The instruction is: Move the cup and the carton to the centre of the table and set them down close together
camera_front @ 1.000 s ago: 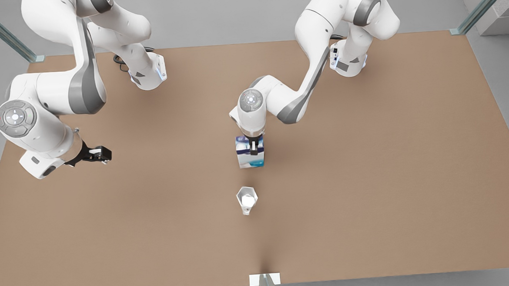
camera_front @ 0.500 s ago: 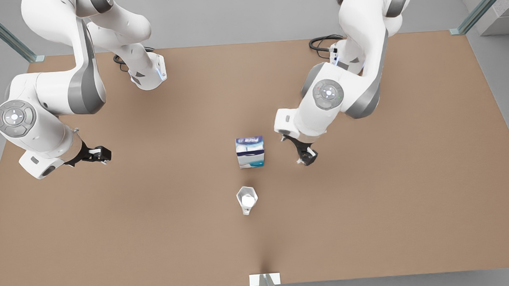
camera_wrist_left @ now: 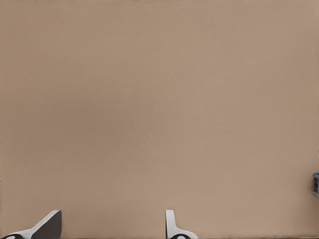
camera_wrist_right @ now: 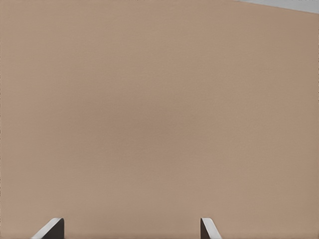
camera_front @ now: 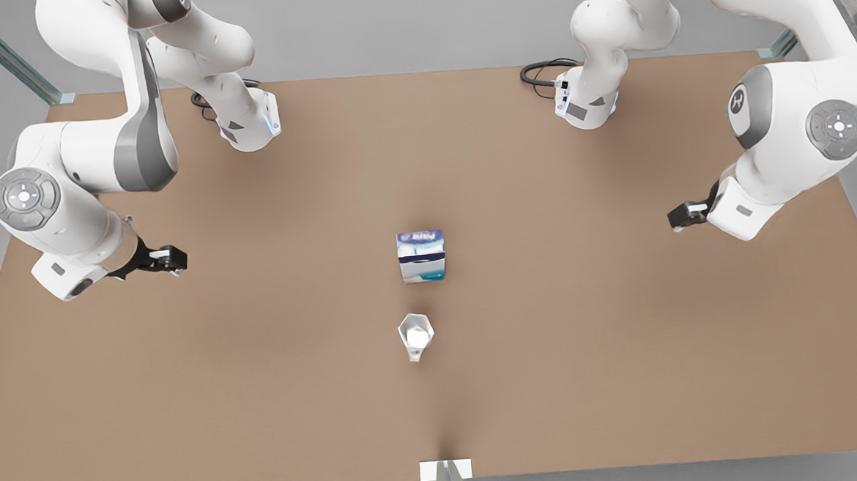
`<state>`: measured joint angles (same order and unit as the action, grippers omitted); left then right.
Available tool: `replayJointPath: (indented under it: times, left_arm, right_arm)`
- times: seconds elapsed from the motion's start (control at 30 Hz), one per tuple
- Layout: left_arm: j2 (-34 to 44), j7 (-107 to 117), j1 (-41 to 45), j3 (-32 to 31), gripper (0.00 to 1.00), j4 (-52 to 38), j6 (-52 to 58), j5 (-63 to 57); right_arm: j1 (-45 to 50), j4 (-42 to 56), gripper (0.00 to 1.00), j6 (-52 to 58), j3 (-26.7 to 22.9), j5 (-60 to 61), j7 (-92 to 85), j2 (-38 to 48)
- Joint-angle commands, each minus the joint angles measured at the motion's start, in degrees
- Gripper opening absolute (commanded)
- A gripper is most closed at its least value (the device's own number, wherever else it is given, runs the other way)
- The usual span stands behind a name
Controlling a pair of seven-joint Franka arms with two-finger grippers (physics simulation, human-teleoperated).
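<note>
Front view: the carton (camera_front: 421, 255) stands upright at about the middle of the desk (camera_front: 625, 362), and the cup (camera_front: 416, 335) stands just on its near-edge side with its handle pointing toward the near edge. The two are close but not touching. A second ago the right hand (camera_front: 678, 217) was clamped over the carton's top. It has since let go and swung far out, and now hangs near the desk's edge on the front view's right, well apart from both things. The carton has not shifted since release, nor has the cup. The left hand (camera_front: 171, 260) waits near the opposite side edge, unmoved. Left wrist view: the left hand (camera_wrist_left: 112, 221) has its fingers spread with nothing but bare desk between them, and a sliver of the carton (camera_wrist_left: 316, 184) shows far off. Right wrist view: the right hand (camera_wrist_right: 130, 225) has its fingers spread wider, empty, over bare desk. Judgement: both things are set down near the centre and near each other, with both arms clear, so the task looks finished or all but finished.
</note>
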<state>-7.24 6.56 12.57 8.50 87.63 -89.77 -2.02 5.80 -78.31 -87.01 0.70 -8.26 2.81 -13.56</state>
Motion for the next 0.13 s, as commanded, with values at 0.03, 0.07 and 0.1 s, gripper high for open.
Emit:
replayJointPath:
  times: [0.03,0.07,0.1]
  left_arm:
    - [0.47,-2.34,-4.31,-0.15,1.0,-0.09,1.97,2.19]
    - [0.91,-1.9,-7.39,-3.05,1.0,-0.09,2.23,2.19]
    - [0.48,-1.99,-8.27,-3.76,1.0,-0.27,2.67,2.19]
  right_arm:
    - [0.0,0.0,1.0,-0.09,0.0,0.0,0.0,-0.07]
    - [0.0,-0.09,1.0,-0.09,0.0,0.0,0.0,-0.07]
    - [0.0,0.0,1.0,-0.09,0.0,0.0,0.0,-0.07]
